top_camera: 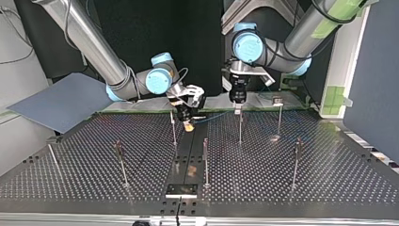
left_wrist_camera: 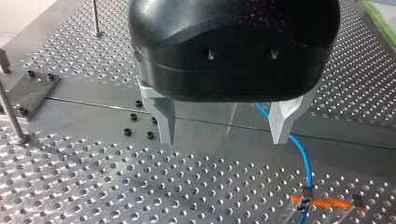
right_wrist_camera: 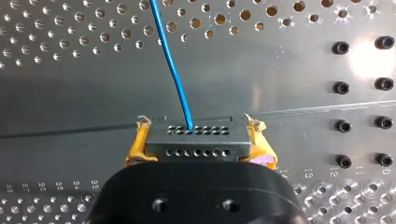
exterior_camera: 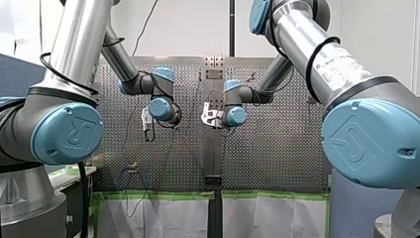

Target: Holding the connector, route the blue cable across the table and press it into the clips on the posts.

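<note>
The table (left_wrist_camera: 93, 186) is shiny perforated metal; the blue cable (right_wrist_camera: 172, 70) smooth, the connector (right_wrist_camera: 196, 142) matt.

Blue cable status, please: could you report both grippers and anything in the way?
Right gripper shut on connector, blue cable trailing from it. Left gripper open, empty, above table. Upright posts nearby; no other obstruction seen.

My left gripper (left_wrist_camera: 224, 139) points down, fingers spread wide. My right gripper (right_wrist_camera: 198, 134), yellow pads squeezed in, clamps the connector (right_wrist_camera: 196, 148).

connector (right_wrist_camera: 196, 144) between the pads (right_wrist_camera: 135, 150) of my right tool (right_wrist_camera: 197, 137), cable (right_wrist_camera: 170, 60) ahead of it over the table (right_wrist_camera: 70, 107)
</note>
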Controlling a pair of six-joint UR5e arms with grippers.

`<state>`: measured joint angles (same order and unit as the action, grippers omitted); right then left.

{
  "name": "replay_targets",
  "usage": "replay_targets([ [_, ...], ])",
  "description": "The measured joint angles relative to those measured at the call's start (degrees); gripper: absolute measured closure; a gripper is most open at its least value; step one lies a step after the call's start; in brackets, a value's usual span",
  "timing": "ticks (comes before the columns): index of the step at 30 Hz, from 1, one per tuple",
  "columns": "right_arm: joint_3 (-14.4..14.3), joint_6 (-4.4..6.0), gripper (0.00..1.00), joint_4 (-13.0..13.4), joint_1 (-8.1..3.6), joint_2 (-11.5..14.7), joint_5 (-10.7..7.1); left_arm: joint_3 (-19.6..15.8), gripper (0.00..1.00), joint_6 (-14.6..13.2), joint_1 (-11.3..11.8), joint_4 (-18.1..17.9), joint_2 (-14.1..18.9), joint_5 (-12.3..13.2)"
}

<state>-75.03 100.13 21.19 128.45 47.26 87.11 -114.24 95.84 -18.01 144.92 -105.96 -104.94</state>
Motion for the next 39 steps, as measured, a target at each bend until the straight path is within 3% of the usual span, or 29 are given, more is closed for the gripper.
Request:
replay_targets([
  [16,0.0,0.00,1.00,0.0,-0.03,0.0,0.00,3.1,0.00,0.2,-0.3,-0.5,-6.0,0.1],
  [25,0.0,0.00,1.00,0.0,-0.08,0.0,0.00,6.9,0.00,1.0,-0.5,-2.2,-10.4,-2.0],
  [33,0.0,0.00,1.00,0.0,-0.15,0.0,0.03,8.2,0.00,1.6,-0.6,-3.2,-11.5,-2.9],
  [39,0.0,0.00,1.00,0.0,-0.15,0.0,0.07,9.8,0.00,2.7,-0.7,-3.7,-12.8,-1.7],
])
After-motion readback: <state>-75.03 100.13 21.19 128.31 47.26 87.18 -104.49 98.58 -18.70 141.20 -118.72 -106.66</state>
